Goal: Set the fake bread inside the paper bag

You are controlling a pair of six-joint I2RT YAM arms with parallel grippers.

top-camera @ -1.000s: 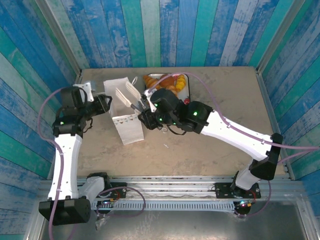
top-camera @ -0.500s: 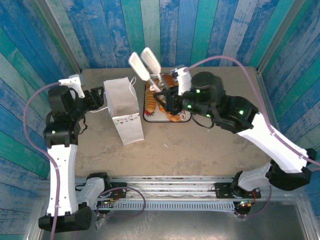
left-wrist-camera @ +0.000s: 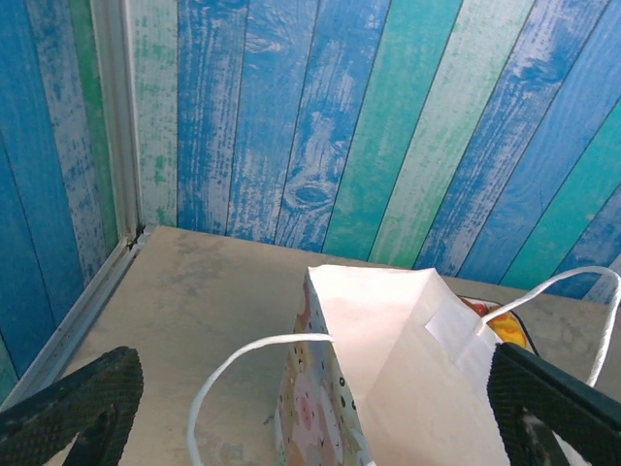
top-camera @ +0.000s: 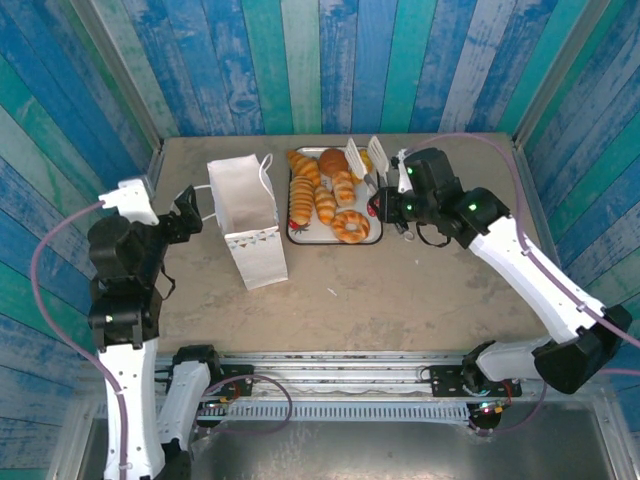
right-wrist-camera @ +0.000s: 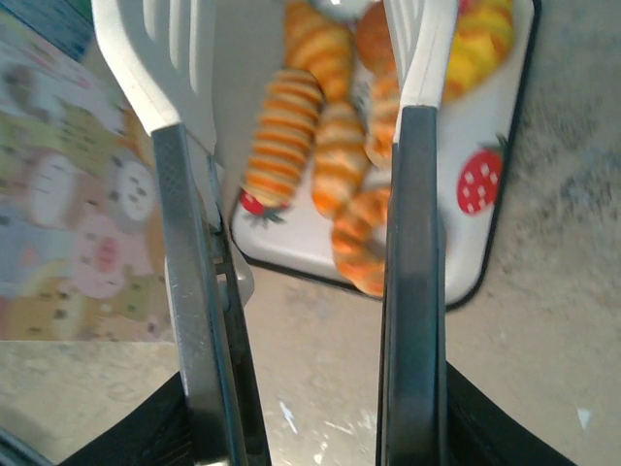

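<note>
Pastries (top-camera: pixel 327 195) on my strawberry tray (top-camera: pixel 372 240), paper bag (top-camera: pixel 245 215) at nine o'clock, my left gripper (top-camera: pixel 190 212) spread wide and empty, right gripper (top-camera: pixel 382 200) holding white tongs (right-wrist-camera: pixel 291 146).

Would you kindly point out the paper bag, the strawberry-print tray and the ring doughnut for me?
paper bag (top-camera: pixel 243 196), top external view, on its upper white face.
strawberry-print tray (right-wrist-camera: pixel 482 233), right wrist view, on bare white surface near a printed strawberry.
ring doughnut (top-camera: pixel 351 227), top external view, on its golden ring.
</note>
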